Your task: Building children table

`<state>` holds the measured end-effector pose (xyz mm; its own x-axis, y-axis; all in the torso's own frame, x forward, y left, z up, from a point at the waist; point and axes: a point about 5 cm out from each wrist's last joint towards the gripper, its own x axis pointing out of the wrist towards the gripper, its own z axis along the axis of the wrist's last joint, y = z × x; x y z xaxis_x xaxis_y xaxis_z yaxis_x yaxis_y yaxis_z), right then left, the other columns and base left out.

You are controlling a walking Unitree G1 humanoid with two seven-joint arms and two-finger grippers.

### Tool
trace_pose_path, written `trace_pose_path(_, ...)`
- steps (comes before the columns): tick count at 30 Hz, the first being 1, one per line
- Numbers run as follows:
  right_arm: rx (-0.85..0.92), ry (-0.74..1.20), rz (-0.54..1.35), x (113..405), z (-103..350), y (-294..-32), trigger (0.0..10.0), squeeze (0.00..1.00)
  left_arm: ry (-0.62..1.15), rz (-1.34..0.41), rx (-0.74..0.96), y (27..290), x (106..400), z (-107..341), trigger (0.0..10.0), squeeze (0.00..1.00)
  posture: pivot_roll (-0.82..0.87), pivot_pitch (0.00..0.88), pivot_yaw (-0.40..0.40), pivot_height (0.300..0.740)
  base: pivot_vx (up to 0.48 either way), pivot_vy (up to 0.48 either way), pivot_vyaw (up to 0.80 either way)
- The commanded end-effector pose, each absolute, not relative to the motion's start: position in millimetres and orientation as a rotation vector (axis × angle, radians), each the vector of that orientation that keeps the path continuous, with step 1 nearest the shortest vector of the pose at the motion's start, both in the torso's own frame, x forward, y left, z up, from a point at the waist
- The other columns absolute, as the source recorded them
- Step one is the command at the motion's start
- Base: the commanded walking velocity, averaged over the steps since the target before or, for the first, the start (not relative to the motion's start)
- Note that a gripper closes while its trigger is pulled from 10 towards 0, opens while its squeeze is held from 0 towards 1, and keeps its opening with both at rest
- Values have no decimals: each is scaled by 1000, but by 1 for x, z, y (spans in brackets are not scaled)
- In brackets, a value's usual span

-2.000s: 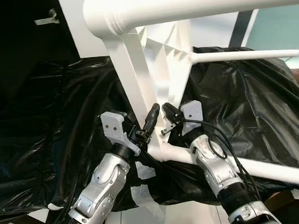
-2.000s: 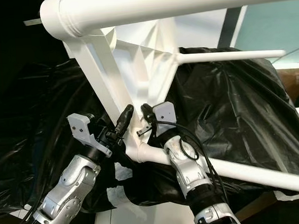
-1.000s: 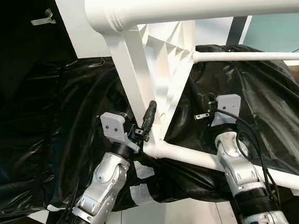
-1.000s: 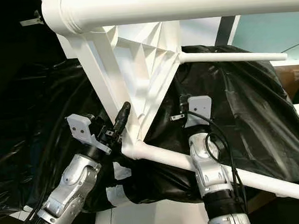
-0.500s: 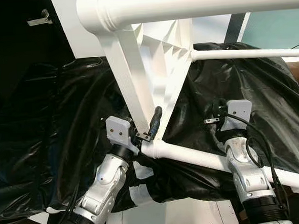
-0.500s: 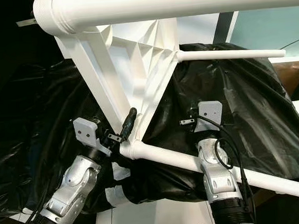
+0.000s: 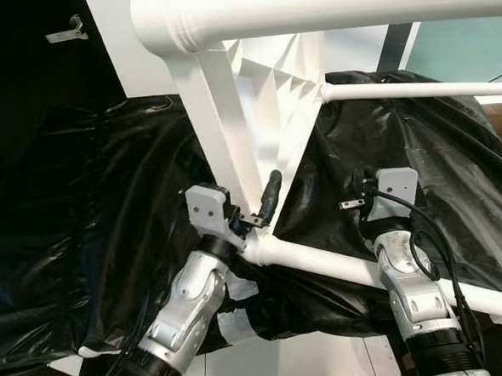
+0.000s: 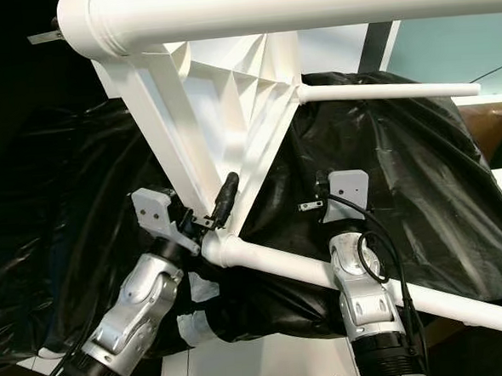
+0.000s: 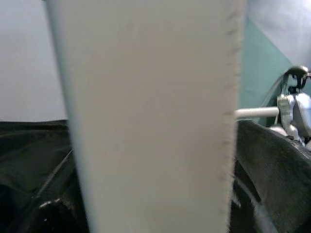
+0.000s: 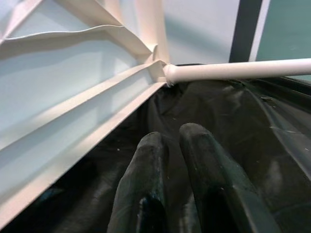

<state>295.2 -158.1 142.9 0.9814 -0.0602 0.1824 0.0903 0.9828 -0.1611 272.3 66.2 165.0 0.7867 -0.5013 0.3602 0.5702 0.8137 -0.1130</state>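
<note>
While tipped on its side over black plastic sheeting [image 7: 82,215], white children's table [image 7: 255,111] fills upper centre of head views: one thick round leg [image 7: 325,9] running across at 12 o'clock, ribbed underside panel [image 8: 228,96] below it, thin leg [image 7: 416,91] pointing out toward 3 o'clock, another leg [image 8: 324,273] sloping from centre down toward 4 o'clock. Left gripper [image 7: 254,212] up against table frame right at socket where sloping leg joins, approx centre of head views; one black finger [image 7: 272,190] upright beside flat white strut [image 7: 218,130], other finger hidden behind strut, so seems to straddle it, but clamped or not: can't tell. Left wrist view blurred, mostly a broad pale bar [image 9: 150,116] very close to lens, dark sheeting either side. Right gripper [image 10: 175,141] at 3 o'clock from that joint, well apart from it, hovering over sheeting just above sloping leg; fingers [image 10: 201,160] slightly apart side by side, gripping nothing, pointing toward ribbed panel edge and thin leg in right wrist view. Right arm [image 7: 416,301] rising from 5 o'clock, crossing in front of sloping leg. Sheeting draped over whatever lies beneath, patched w/ white tape [image 7: 236,323] at 6 o'clock. Small metal bracket [image 7: 65,31] on dark wall at 10 o'clock; teal wall [image 7: 468,47] at 2 o'clock.
</note>
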Motion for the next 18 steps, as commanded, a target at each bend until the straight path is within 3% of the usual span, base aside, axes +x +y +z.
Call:
trace_pose_path(1,-173,-170,-71,294,143,-158,10000,0,-327,-989,-148,47,259,161,10000,0,35,0,13,740,0,0,0)
trace_pose_path(5,-171,-170,-72,293,142,-158,10000,0,-286,-1029,-124,44,259,155,10000,0,32,0,15,740,0,0,0)
trace_pose_path(6,-169,-169,-72,292,142,-158,10000,0,-262,-1034,-109,43,259,151,0,0,31,0,15,740,0,0,0)
trace_pose_path(18,-162,-180,-69,292,146,-157,10000,0,-206,-977,-48,45,264,139,0,0,30,0,15,740,0,0,0)
